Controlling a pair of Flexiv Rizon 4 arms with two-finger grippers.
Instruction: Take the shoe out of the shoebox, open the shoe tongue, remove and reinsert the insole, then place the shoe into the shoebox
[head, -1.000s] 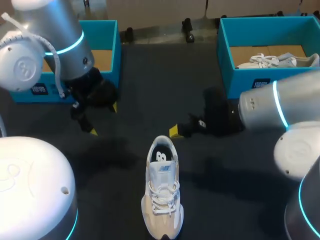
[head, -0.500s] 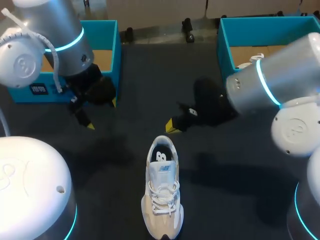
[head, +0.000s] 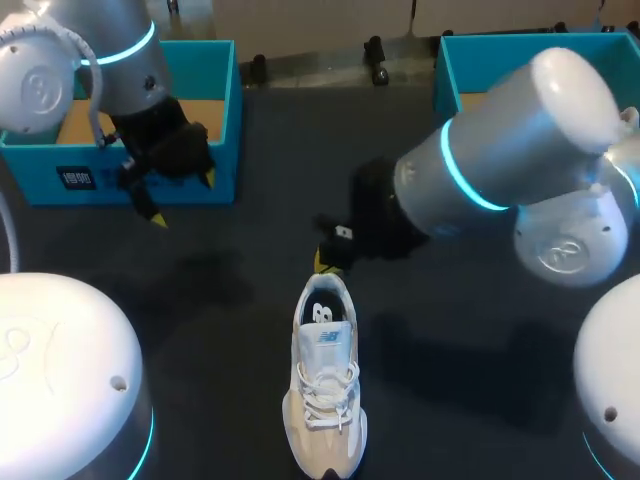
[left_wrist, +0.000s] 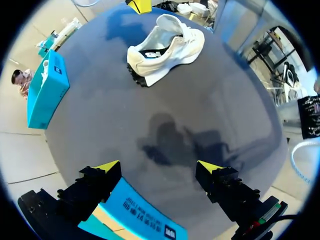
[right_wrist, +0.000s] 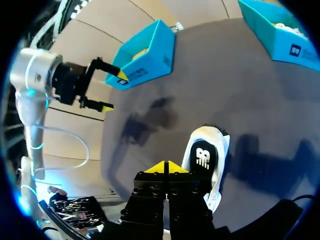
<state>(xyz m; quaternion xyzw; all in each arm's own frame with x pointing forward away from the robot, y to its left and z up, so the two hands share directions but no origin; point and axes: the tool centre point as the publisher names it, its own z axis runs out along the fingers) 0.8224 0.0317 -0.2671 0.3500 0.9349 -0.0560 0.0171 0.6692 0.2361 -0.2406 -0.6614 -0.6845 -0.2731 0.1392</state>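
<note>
head view: a white sneaker (head: 325, 385) stood upright on the dark table (head: 230, 340), toe toward the near edge, outside both boxes.
left gripper (head: 184, 199): fingers spread wide with nothing between them, hanging at the front wall of the left teal shoebox (head: 222, 90), well apart from the sneaker.
right gripper (right_wrist: 164, 167): 2 yellow tips pressed together, holding nothing, just beside the sneaker's heel.
right shoebox (head: 442, 70): teal, at the table's far right, largely hidden behind the right arm (head: 500, 160).
left wrist view: sneaker lay far ahead of the spread fingers, with the box edge under them.
</note>
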